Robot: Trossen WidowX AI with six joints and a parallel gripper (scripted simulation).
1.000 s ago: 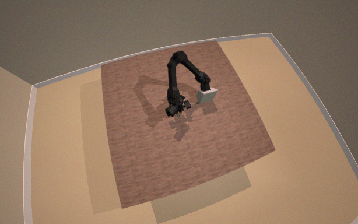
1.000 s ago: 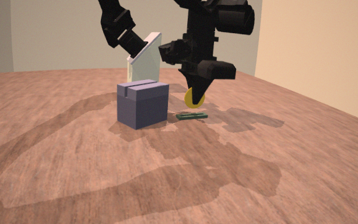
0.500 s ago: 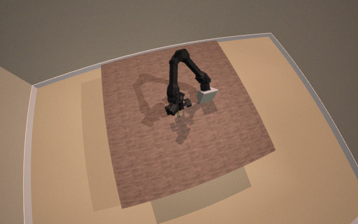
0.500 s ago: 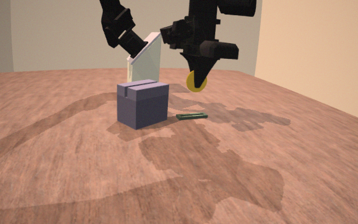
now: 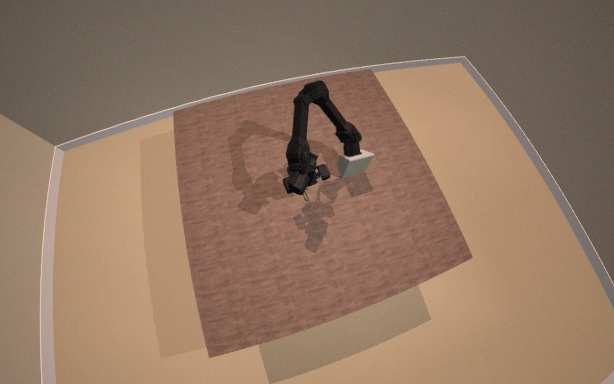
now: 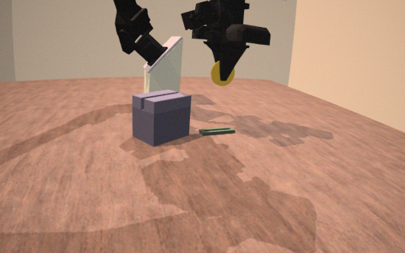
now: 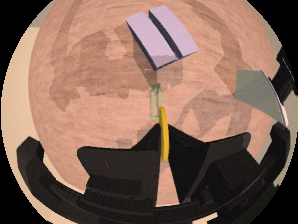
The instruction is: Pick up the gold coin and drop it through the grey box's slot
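The black arm point(image 5: 311, 120) rises from its base, folds sharply at the elbow and drops down again, its gripper point(image 6: 225, 76) hanging well above the table with fingers pointing down, pinched tight on the gold coin point(image 6: 218, 78), which stands on edge between them.

On the table point(image 6: 307, 184), the box point(image 6: 161, 118) is set left of the holder point(image 6: 217, 131) in the exterior view, the two lying just beside each other but apart. The slot point(image 6: 155, 97) is cut into the box's lid. Behind the box, the arm's base block point(image 6: 167, 70) is placed. The coin point(image 6: 222, 77) is held edge-down in the gripper point(image 6: 226, 74), well above the holder and higher than the box's lid, to its right.
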